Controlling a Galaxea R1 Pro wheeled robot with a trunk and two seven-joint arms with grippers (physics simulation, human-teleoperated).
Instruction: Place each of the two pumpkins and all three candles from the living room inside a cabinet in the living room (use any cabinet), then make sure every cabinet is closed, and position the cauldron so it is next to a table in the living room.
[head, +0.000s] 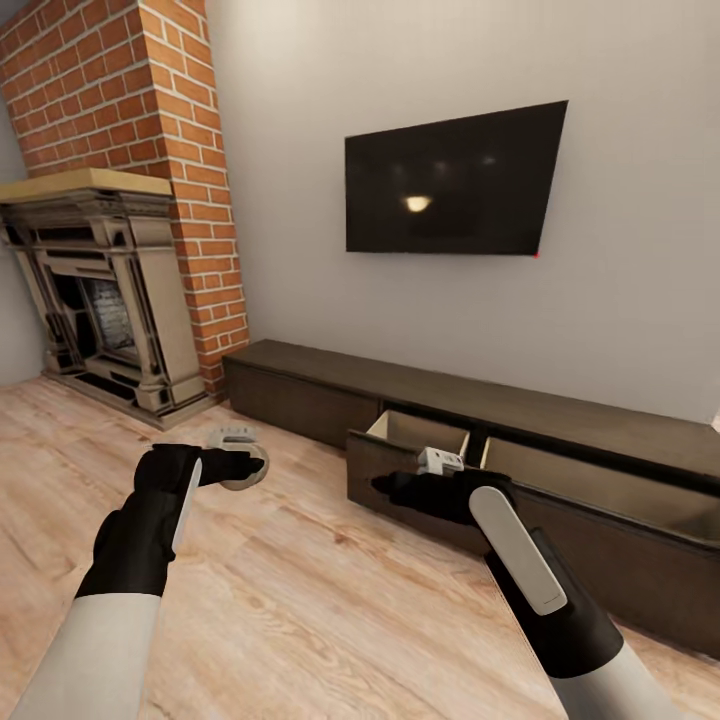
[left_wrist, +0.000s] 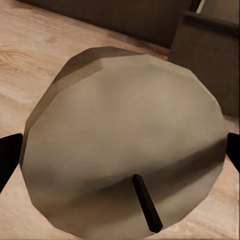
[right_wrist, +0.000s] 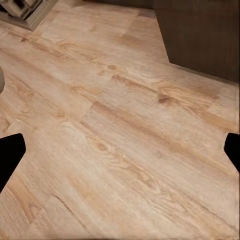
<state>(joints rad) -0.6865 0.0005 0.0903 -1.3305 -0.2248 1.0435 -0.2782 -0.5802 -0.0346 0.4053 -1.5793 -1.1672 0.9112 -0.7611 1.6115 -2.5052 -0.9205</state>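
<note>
Filling the left wrist view, a pale beige candle (left_wrist: 122, 150) with a dark wick sits clenched in the left pincer (head: 240, 467) above the plank floor (head: 280, 580). The right pincer (head: 385, 487) hangs released, its tips wide apart, beside the long dark cabinet (head: 420, 390) — two drawers (head: 400, 470) pulled out, their beige interiors exposed — beneath the TV (head: 455, 180) and right of the brick fireplace (head: 100, 290).

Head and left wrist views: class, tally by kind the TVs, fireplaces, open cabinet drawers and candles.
TV: 1
fireplace: 1
open cabinet drawers: 2
candle: 1
Total: 5
</note>
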